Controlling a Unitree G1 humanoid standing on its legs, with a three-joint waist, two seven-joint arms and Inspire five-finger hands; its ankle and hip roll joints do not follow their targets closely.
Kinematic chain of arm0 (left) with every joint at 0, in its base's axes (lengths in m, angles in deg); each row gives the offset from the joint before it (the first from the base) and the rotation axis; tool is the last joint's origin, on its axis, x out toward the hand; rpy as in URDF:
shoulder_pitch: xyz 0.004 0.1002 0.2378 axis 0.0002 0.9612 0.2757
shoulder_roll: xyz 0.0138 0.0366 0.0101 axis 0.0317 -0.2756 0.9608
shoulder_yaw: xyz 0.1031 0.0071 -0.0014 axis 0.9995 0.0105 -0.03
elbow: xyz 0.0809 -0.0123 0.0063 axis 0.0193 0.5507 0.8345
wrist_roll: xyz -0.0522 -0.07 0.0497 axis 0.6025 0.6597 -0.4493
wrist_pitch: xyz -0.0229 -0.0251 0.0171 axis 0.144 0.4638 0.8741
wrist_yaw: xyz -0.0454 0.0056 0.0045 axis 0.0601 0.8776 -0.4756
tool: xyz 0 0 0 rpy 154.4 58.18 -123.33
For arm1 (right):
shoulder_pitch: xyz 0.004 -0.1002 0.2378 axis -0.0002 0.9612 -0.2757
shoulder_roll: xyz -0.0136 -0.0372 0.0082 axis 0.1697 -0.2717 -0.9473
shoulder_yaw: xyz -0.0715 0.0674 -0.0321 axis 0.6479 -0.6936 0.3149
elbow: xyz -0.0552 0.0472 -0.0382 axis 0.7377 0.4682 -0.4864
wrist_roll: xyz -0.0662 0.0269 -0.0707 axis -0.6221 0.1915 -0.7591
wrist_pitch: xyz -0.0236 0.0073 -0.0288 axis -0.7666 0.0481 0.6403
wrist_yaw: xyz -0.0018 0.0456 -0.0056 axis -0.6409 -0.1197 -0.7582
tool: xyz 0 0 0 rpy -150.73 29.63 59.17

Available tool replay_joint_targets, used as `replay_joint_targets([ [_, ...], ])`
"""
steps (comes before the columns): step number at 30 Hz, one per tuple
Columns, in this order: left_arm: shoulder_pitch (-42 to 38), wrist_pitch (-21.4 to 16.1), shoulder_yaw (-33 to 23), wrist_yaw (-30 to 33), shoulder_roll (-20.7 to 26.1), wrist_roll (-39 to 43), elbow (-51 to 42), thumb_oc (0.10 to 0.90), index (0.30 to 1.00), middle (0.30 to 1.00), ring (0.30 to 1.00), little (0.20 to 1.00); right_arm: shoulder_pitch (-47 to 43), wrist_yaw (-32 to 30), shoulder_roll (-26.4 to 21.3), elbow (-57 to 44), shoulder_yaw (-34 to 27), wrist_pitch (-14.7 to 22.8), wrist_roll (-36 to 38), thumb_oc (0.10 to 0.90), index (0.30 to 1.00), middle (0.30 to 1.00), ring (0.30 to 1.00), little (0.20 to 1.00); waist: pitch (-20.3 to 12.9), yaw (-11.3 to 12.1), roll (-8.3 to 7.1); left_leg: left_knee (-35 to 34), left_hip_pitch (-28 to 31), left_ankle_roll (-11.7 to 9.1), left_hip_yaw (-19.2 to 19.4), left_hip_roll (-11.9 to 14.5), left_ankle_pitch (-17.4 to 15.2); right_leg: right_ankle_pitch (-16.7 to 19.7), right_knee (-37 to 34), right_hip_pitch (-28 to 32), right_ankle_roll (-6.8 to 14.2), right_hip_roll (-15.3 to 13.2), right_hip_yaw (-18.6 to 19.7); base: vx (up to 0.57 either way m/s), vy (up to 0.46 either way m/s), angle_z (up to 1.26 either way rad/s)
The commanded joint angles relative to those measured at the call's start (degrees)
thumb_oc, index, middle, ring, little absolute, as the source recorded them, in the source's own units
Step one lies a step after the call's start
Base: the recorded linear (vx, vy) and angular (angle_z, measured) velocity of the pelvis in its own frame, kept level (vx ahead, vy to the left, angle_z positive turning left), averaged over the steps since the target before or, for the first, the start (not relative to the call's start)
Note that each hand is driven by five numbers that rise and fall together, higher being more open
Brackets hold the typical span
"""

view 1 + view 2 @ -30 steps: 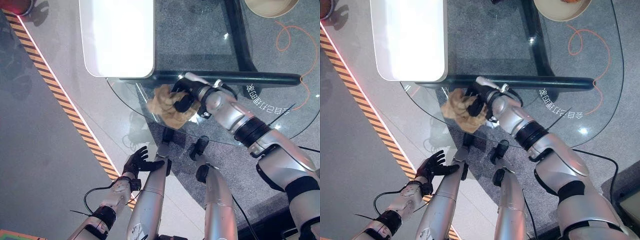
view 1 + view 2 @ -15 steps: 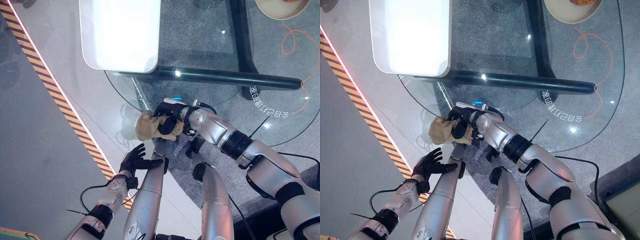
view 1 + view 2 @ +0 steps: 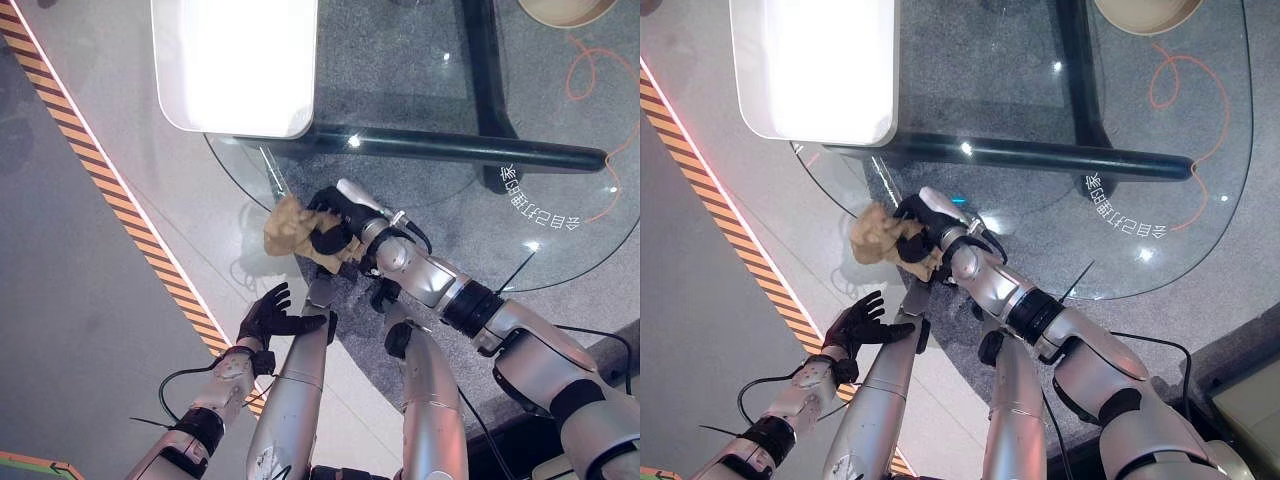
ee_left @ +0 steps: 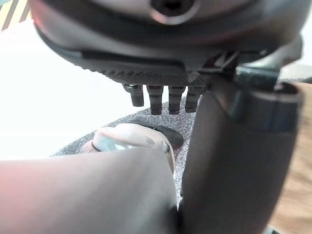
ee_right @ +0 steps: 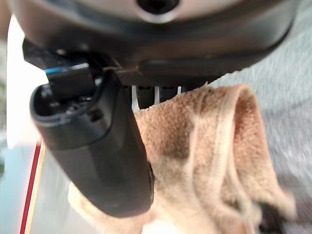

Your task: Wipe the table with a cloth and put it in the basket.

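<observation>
One tan cloth (image 3: 297, 228) was bunched in the right hand (image 3: 333, 222), whose dark fingers and thumb curled round it — a firm grip, cloth gathered into folds. Hand and cloth sat at the near left edge of the round glass table (image 3: 560, 240), with part of the cloth reaching out past the rim over the grey floor (image 3: 80, 300). In the right wrist view the thumb (image 5: 97, 146) lay across the towelling (image 5: 209, 156), which hung in loose folds beyond it.

The left hand (image 3: 272, 318) hung low, well apart from the table (down by the robot's side), fingers spread and fairly straight, holding nothing. The left wrist view showed its fingertips (image 4: 156, 100) in a short row, not closed on anything.

A white rectangular tray-like slab (image 3: 238, 65) rested at the far left of the table, overhanging the glass edge. A dark bar of the table's frame (image 3: 460, 150) ran under the glass between the slab and the right hand. At the far right corner a round tan basket (image 3: 565, 10) showed in part — well apart from the cloth, contents could not be told. An orange line (image 3: 600, 90) looped across the glass tabletop near the basket. White lettering (image 3: 540, 205) was printed along the table's right rim.

A yellow-and-black striped strip (image 3: 110, 190) ran diagonally across the floor to the left of the table, edged by a pale line.
</observation>
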Motion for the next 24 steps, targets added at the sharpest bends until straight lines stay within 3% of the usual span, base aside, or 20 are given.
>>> replay_joint_targets([
  [1, 7.01, 1.39, 1.52, 1.68, 2.13, -1.44, 1.55, 0.800, 0.900, 0.900, 0.900, 0.900, -9.03, -11.60, -9.17, 2.33, -9.45, 2.09, 0.18, 0.100, 0.300, 0.300, 0.300, 0.200, 0.91, 1.44, 0.45, 4.13, 2.38, 4.30, 6.24, -0.75, -8.19, 6.42, -4.30, 0.34, 7.75, -1.24, 6.18, 0.00, 0.000, 0.00],
  [6, 8.05, 1.06, 0.98, 1.34, 3.10, -0.96, 1.33, 0.800, 0.900, 0.900, 0.900, 0.900, -10.43, -14.77, -12.77, 2.89, -11.02, 3.86, 4.29, 0.100, 0.300, 0.300, 0.300, 0.200, 0.91, 1.12, 0.03, 4.58, 2.53, 4.63, 6.34, -0.42, -8.79, 6.31, -3.79, 0.34, 7.63, -1.04, 6.22, 0.00, 0.000, 0.00],
  [13, 9.02, 0.34, 0.62, 1.28, 3.28, -0.41, 1.34, 0.800, 0.900, 0.900, 0.900, 0.900, -9.30, -14.20, -14.53, 0.31, -14.05, 9.04, 10.51, 0.100, 0.300, 0.300, 0.300, 0.200, 0.91, 0.65, 0.07, 4.54, 3.00, 4.89, 6.57, -0.36, -9.21, 5.84, -3.37, 0.37, 7.34, -1.00, 6.32, 0.00, -0.002, -0.03],
  [24, 9.30, 0.21, 0.12, 0.78, 3.43, -0.02, 1.42, 0.800, 0.900, 0.900, 0.900, 0.900, -9.61, -18.92, -16.85, -1.73, -14.88, 4.72, 5.65, 0.100, 0.300, 0.300, 0.300, 0.200, 0.91, 0.12, 0.12, 4.74, 3.16, 5.05, 7.11, -0.10, -9.57, 5.49, -3.22, 0.45, 7.13, -0.92, 6.48, 0.00, -0.007, -0.03],
])
